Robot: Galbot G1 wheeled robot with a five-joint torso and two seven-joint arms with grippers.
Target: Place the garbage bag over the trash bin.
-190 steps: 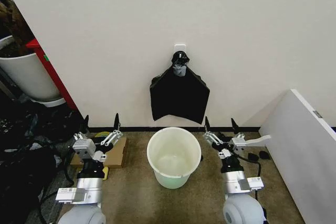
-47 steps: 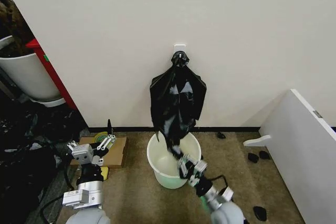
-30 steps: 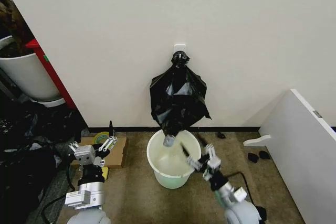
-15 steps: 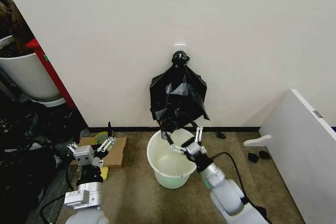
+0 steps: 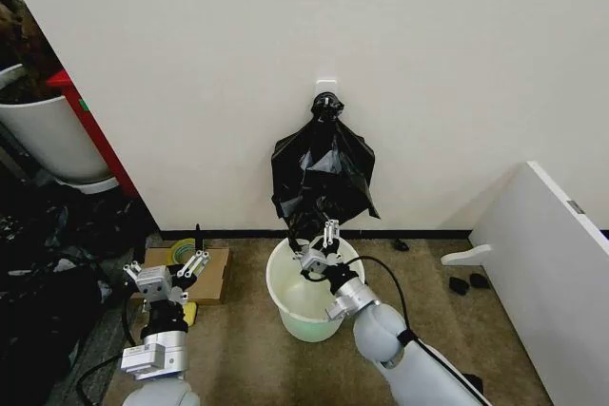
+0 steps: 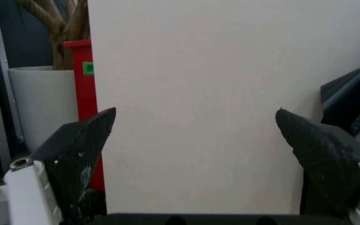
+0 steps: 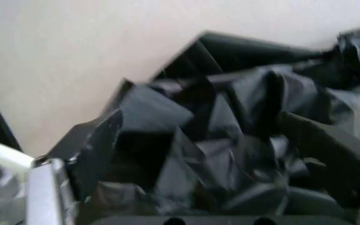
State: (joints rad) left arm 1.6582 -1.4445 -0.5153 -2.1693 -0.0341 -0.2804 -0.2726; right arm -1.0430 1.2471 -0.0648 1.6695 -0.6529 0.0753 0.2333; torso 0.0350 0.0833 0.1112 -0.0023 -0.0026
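Note:
The garbage bag (image 5: 322, 173) hangs rumpled and glossy from a wall hook (image 5: 326, 100), with its lower edge just above the trash bin (image 5: 278, 294). The bin is a cream-white bucket standing on the floor against the wall. My right gripper (image 5: 318, 246) reaches over the bin's back rim to the bag's bottom edge. It is open, and crinkled black plastic (image 7: 230, 140) lies between its fingers (image 7: 92, 154). My left gripper (image 5: 177, 267) is parked open on the left and points at the bare wall, fingers (image 6: 80, 154) wide apart.
A big white plant pot (image 5: 48, 140) and a red panel (image 5: 95, 135) stand at the far left above dark clutter. A cardboard box (image 5: 211, 275) lies by the left arm. A white board (image 5: 552, 263) leans at the right, with small black items (image 5: 466, 284) on the floor.
My right arm has swung in from the right side to the bin and come down to the bag's lower edge. The bag has gone from flat to rumpled. The left arm sank slightly.

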